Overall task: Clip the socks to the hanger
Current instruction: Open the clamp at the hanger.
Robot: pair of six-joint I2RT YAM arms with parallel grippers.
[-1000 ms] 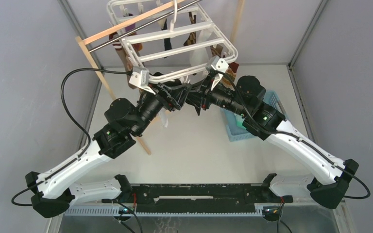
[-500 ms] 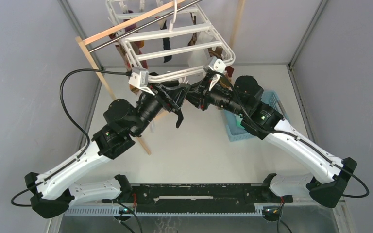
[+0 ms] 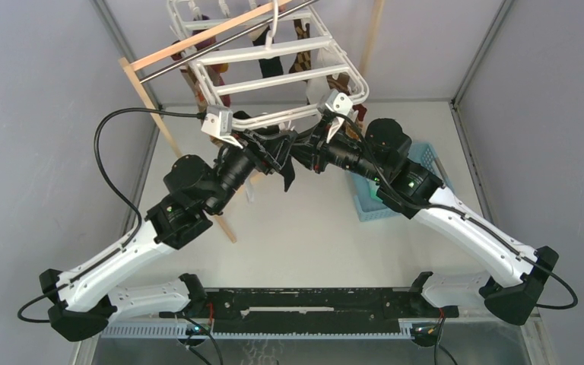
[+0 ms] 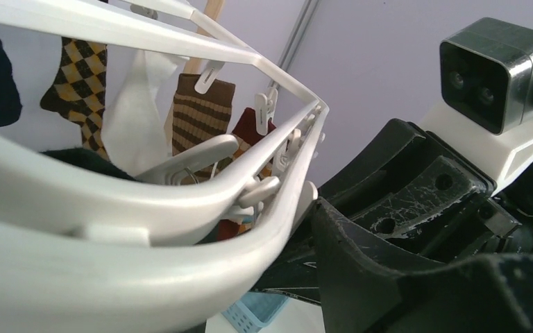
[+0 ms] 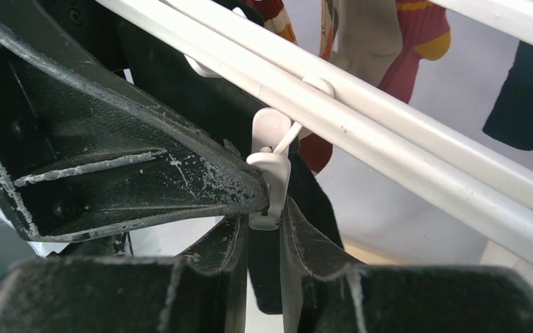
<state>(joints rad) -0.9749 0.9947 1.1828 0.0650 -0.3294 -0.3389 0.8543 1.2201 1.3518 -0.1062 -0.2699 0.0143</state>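
Note:
The white hanger (image 3: 274, 61) hangs from a rod at the back, and its near rail (image 4: 111, 208) fills the left wrist view. A brown and orange patterned sock (image 4: 76, 76) hangs clipped under the hanger. My right gripper (image 5: 267, 218) is shut on a white clip (image 5: 272, 177) on the near rail, with a black sock (image 5: 316, 208) hanging behind that clip. My left gripper (image 3: 280, 156) is beside it under the rail, jaws apart. Only one of its fingers (image 4: 388, 277) shows, against the rail's corner. The black sock (image 3: 288, 176) dangles between both grippers.
A wooden pole stand (image 3: 175, 137) leans at the left and carries a metal rod (image 3: 220, 42). A blue basket (image 3: 426, 163) sits on the table under the right arm. A brown striped sock (image 4: 198, 111) and a white one (image 4: 135, 118) also hang from the hanger.
The hanger has hardly moved. The left gripper has stayed close to the right gripper. The black sock now hangs between them.

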